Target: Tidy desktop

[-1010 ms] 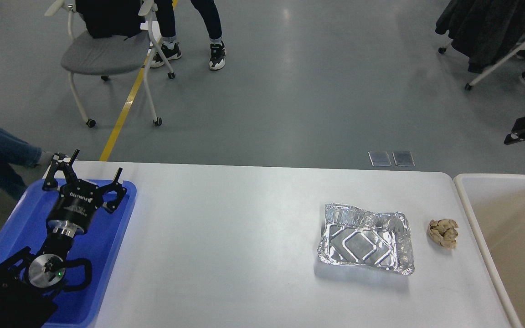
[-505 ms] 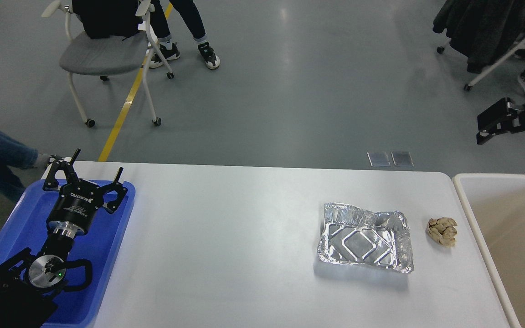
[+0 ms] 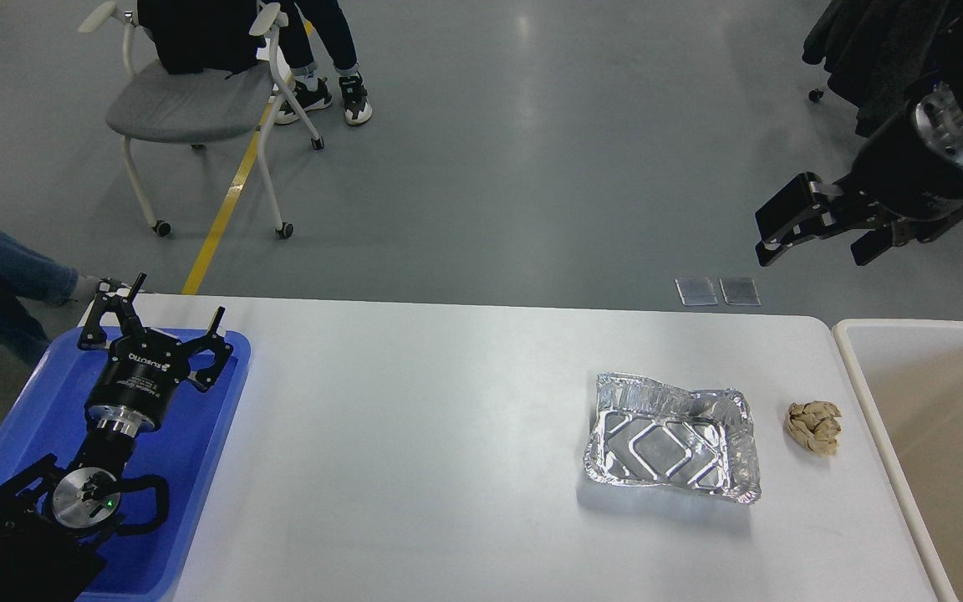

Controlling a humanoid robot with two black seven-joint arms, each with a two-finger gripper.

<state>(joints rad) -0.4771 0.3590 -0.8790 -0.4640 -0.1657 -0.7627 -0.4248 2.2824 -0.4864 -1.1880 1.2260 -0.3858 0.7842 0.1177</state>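
Note:
The white desktop (image 3: 448,435) holds a crumpled aluminium foil tray (image 3: 670,439) at the right and a crumpled brown paper ball (image 3: 813,426) just right of it. My left gripper (image 3: 177,299) is open and empty over the far end of the blue tray (image 3: 206,468) at the table's left. My right gripper (image 3: 816,249) is open and empty, high beyond the table's far right edge, well above and behind the foil tray and the paper ball.
A cream-white rimmed bin (image 3: 862,393) stands against the table's right end. A grey chair (image 3: 189,104) and a person's legs (image 3: 327,50) are on the floor beyond the table. Another person's leg (image 3: 5,276) is at the far left.
My right arm has come in from the right edge, moving left and up, so its gripper is now in full view. The person near the chair has stepped left. My left arm has not moved.

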